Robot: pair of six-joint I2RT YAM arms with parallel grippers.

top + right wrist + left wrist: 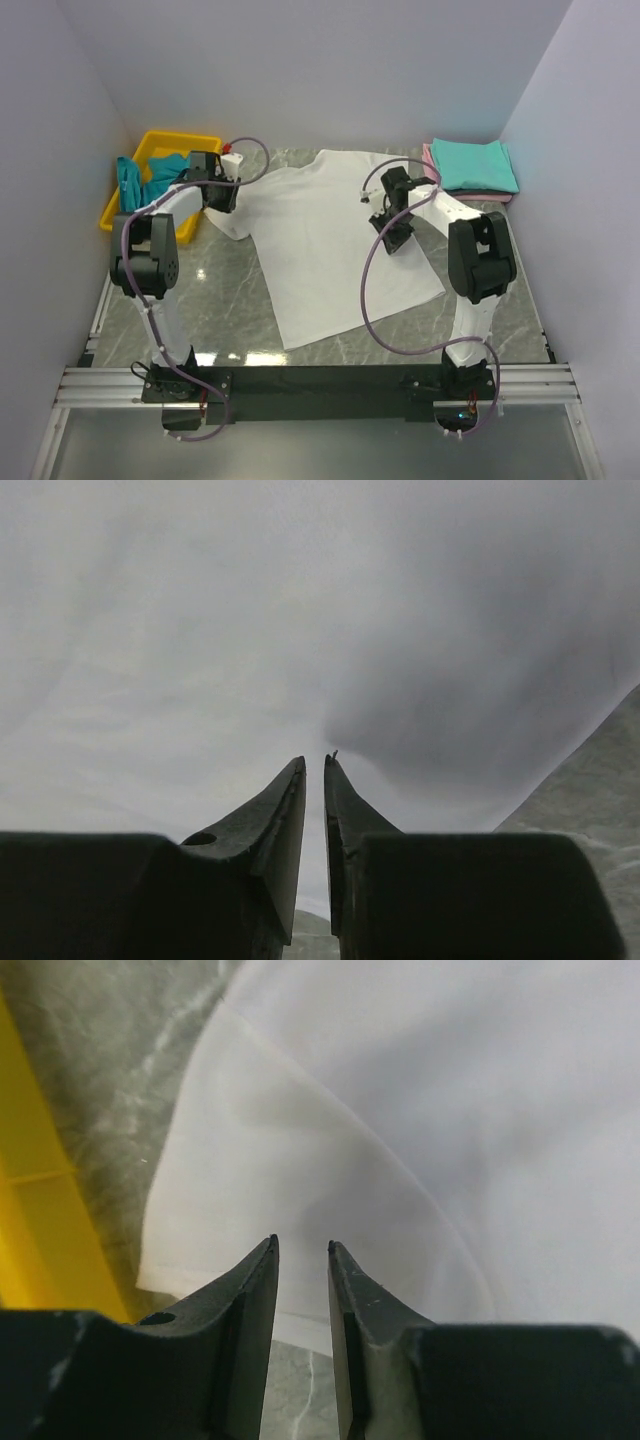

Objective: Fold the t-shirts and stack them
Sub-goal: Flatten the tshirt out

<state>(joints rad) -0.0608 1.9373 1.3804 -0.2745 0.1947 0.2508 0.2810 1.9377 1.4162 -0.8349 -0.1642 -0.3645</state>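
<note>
A white t-shirt (330, 240) lies spread flat on the marble table, collar toward the back. My left gripper (222, 200) hovers at its left sleeve; in the left wrist view the gripper (302, 1245) is open a little, its tips just over the sleeve hem (280, 1160), with nothing between the fingers. My right gripper (388, 235) is low over the shirt's right side. Seen from the right wrist, this gripper (314, 758) stands a narrow slit open above plain white cloth (250, 630), gripping nothing. A folded teal t-shirt (478, 165) rests on a pink one (430, 160) at the back right.
A yellow tray (180, 138) at the back left holds crumpled teal cloth (140, 180), and its wall (40, 1220) is close to my left gripper. Bare marble (590, 770) shows beside the shirt's right edge. Walls enclose the table on three sides.
</note>
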